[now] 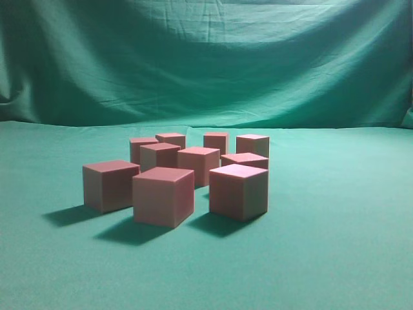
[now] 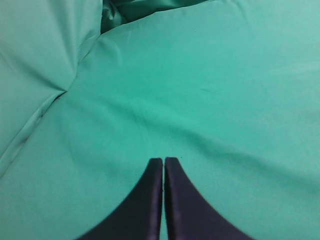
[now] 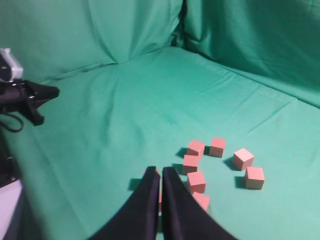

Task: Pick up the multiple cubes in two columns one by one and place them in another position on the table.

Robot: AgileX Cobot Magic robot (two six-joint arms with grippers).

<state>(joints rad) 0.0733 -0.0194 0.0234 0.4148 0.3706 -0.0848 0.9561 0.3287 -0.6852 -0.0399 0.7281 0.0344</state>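
Note:
Several reddish-pink cubes [image 1: 163,196] stand grouped in loose rows on the green table [image 1: 335,258]; the nearest three sit in front, the others behind them. No gripper shows in the exterior view. In the right wrist view the cubes [image 3: 196,182] lie below and to the right of my right gripper [image 3: 160,170], which hangs high above the cloth, shut, with nothing held; a sliver of pink cube shows behind its fingers. My left gripper [image 2: 163,160] is shut and empty over bare green cloth, with no cube in its view.
A wrinkled green backdrop [image 1: 206,58] hangs behind the table. In the right wrist view a black mounted device [image 3: 27,97] with a white part sits at the left edge. Bare cloth surrounds the cube group on all sides.

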